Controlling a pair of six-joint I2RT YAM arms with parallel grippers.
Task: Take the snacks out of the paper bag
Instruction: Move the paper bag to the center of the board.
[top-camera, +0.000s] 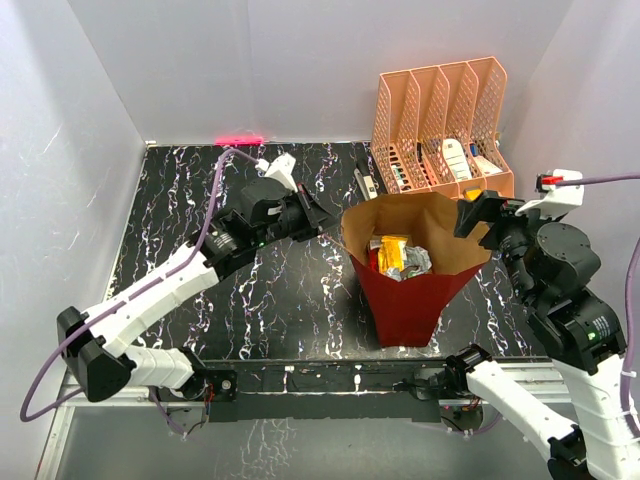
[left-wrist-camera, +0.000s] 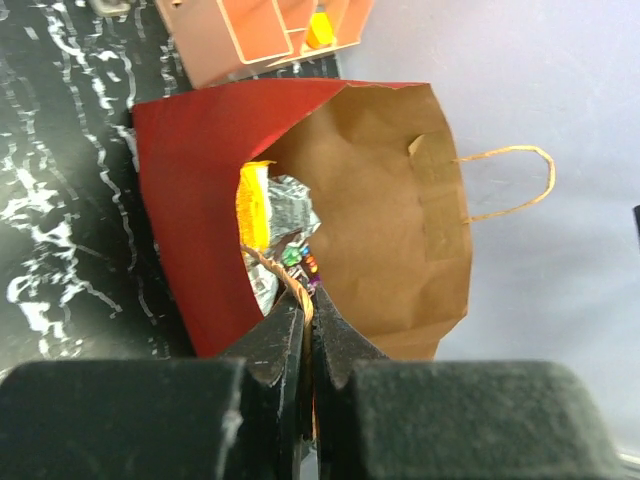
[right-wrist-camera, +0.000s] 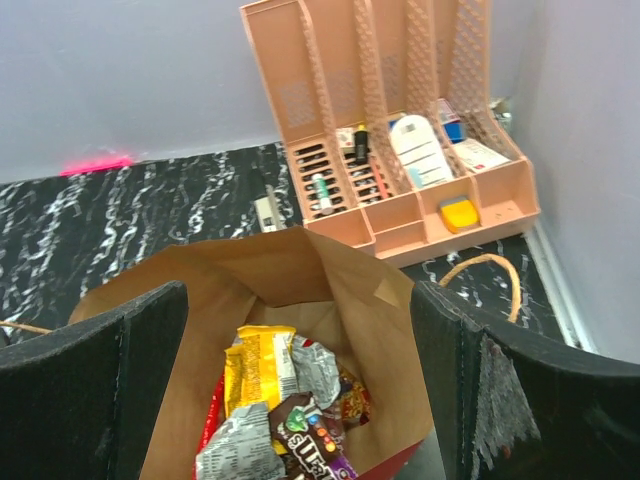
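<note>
The paper bag (top-camera: 405, 300) stands upright at centre right, red outside, brown inside, mouth open. Snacks (top-camera: 398, 257) lie at its bottom: yellow, silver-grey and a purple-brown packet, with a red bag beneath. My left gripper (top-camera: 328, 224) is at the bag's left rim; in the left wrist view it (left-wrist-camera: 310, 305) is shut on the near brown cord handle (left-wrist-camera: 290, 280). My right gripper (top-camera: 476, 210) hovers over the bag's right rim, wide open and empty. In the right wrist view it (right-wrist-camera: 297, 300) frames the snacks (right-wrist-camera: 280, 400) inside the bag (right-wrist-camera: 300, 270). The far handle (right-wrist-camera: 490, 272) hangs outside.
An orange slotted file rack (top-camera: 440, 130) with white and dark items stands just behind the bag at back right, also in the right wrist view (right-wrist-camera: 400, 130). A small dark-and-white item (top-camera: 365, 182) lies beside the rack. Grey walls enclose the black marbled table (top-camera: 180, 220).
</note>
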